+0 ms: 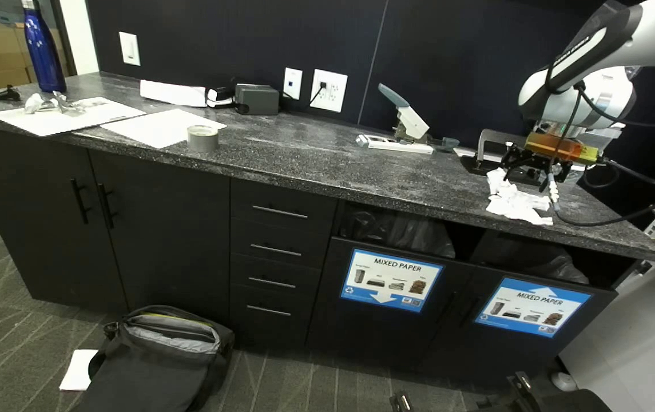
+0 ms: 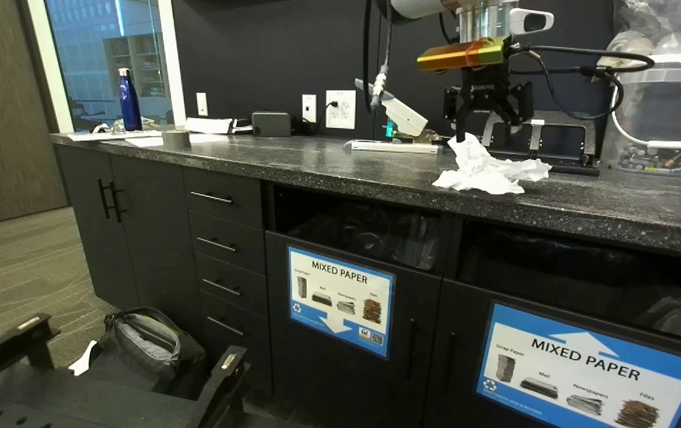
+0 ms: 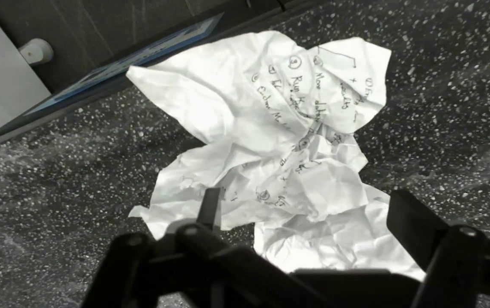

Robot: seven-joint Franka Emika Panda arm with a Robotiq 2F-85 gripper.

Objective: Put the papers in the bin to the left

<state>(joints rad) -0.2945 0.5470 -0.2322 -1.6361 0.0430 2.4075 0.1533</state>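
Observation:
The papers, a crumpled white heap with handwriting [image 3: 266,128], lie near the front edge of the speckled counter; both exterior views show them too [image 1: 513,203] [image 2: 483,169]. My gripper [image 3: 304,194] stands open above their rear part, pointing down, fingers spread on either side with no grip on the paper. In an exterior view the gripper [image 2: 488,132] is just over the heap, one fingertip close to its raised peak; whether they touch I cannot tell. Below the counter, the bin to the left [image 1: 327,309] has a blue-bordered label on its front and an opening above with a dark liner.
A similar bin [image 1: 510,349] stands right of it. Behind the gripper are a dark metal hole punch [image 2: 560,142] and a clear tub [image 2: 661,131]. A large stapler [image 1: 413,123], tape roll [image 1: 202,139], flat sheets [image 1: 155,129] and blue bottle [image 1: 44,51] stand farther left.

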